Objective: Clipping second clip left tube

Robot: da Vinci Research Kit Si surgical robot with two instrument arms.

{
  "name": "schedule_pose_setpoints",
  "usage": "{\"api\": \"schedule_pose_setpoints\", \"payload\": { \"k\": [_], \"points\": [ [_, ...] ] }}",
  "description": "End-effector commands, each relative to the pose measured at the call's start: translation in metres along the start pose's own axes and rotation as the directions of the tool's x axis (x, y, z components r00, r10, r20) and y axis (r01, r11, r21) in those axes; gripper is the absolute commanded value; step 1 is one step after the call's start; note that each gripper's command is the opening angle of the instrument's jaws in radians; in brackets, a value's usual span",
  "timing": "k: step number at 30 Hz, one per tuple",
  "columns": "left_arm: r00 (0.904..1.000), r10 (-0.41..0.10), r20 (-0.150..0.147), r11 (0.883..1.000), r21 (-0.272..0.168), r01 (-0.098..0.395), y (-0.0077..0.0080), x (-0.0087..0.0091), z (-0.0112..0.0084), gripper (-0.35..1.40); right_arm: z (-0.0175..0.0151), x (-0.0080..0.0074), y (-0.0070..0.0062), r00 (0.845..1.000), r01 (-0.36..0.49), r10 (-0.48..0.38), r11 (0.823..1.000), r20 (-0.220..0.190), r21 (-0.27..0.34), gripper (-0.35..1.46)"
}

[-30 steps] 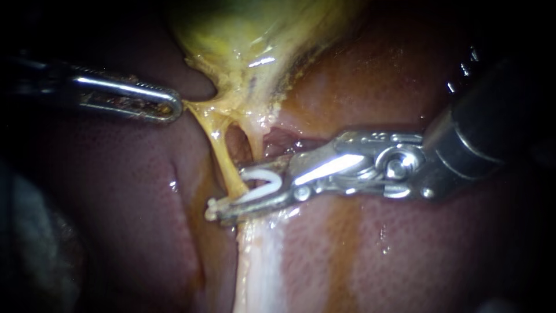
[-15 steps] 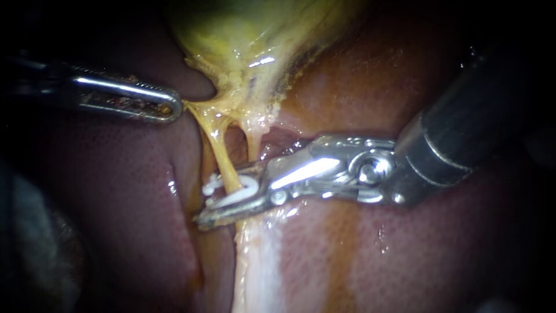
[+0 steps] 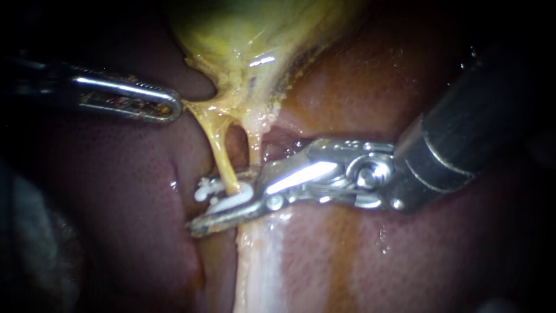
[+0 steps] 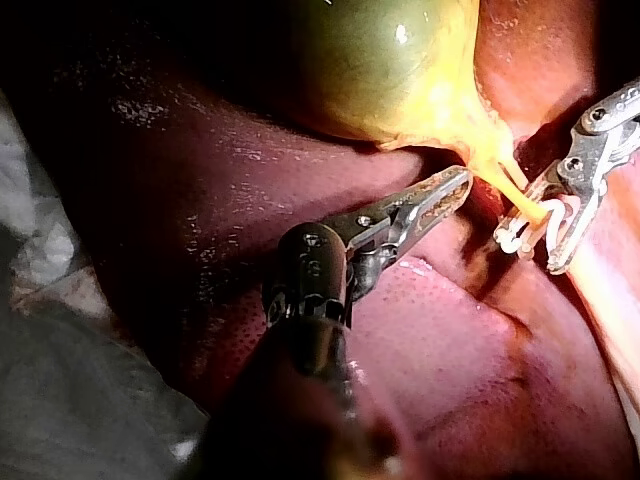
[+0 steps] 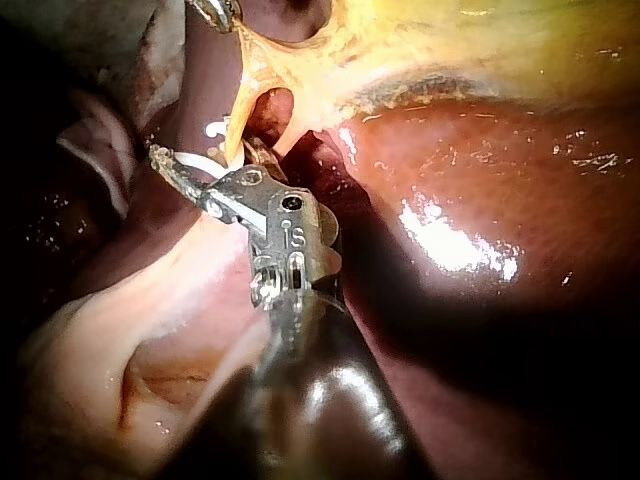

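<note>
The yellow-green gallbladder (image 3: 249, 29) narrows into two yellow tubes, a left tube (image 3: 223, 159) and a right tube (image 3: 253, 145). My left instrument (image 3: 176, 106) comes in from the left, its jaws shut on the yellow tissue at the gallbladder's neck, pulling it sideways. My right instrument (image 3: 217, 200) carries a white clip (image 3: 229, 200) between its jaws. The clip straddles the low end of the left tube, its tips showing beyond the tube. The left wrist view shows the clip (image 4: 520, 235) hooked around the same tube. The right wrist view shows it (image 5: 195, 160) at the jaw tips.
Dark red liver (image 3: 127, 191) lies all around. A pale white band of tissue (image 3: 258, 261) runs down from under the right instrument's jaws. Grey drape (image 4: 60, 330) lies beside the liver in the left wrist view.
My right instrument has slid left, carrying the clip across the left tube so that its tips now pass beyond it. Its jaws have narrowed. The left instrument has held still.
</note>
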Motion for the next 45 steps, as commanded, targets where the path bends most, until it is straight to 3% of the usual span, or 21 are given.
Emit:
{"api": "schedule_pose_setpoints", "payload": {
  "k": [1,8,12,27,45],
  "points": [
    [1.0,0.0,0.0,1.0,0.0,0.0,0.0,0.0,0.0,-0.35,0.0,0.0001,-0.0004,1.0,0.003,-0.003,1.0,-0.001,0.01,0.5],
    [1.0,0.0,0.0,1.0,0.0,0.0,-0.0001,-0.0001,-0.0002,-0.35,-0.0003,0.0015,-0.0042,1.0,0.011,-0.012,0.998,0.015,0.069,0.48],
    [1.0,0.0,0.0,1.0,0.0,0.0,-0.0001,-0.0001,-0.0002,-0.35,-0.0004,0.0022,-0.0054,1.0,0.015,-0.016,0.995,0.01,0.099,0.47],
    [1.0,-0.001,0.0,1.0,0.001,0.001,-0.0001,-0.0001,-0.0002,-0.35,-0.0004,0.0024,-0.0052,1.0,0.016,-0.017,0.994,0.011,0.106,0.39],
    [1.0,-0.001,-0.001,1.0,0.002,0.001,-0.0001,-0.0001,-0.0001,-0.35,-0.0006,0.0023,-0.0051,0.997,-0.078,0.077,0.991,0.013,0.112,-0.05]
  ]
}}
